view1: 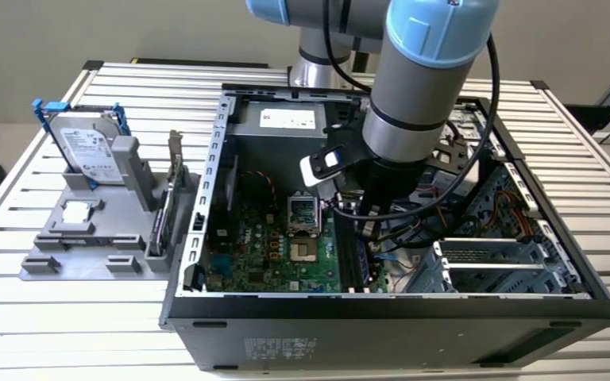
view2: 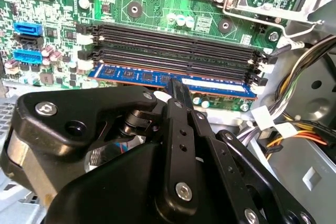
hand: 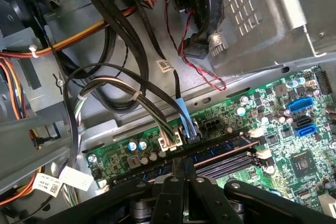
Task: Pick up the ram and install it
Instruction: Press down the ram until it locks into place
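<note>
Grey arm (view1: 411, 103) w/ light-blue joint caps, black screwed gripper (view2: 176, 95) linkages.

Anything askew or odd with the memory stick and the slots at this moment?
Nothing stands out. The ram lies level along the slot row on the motherboard, with the gripper on its top edge. Whether it is fully seated cannot be told.
</note>
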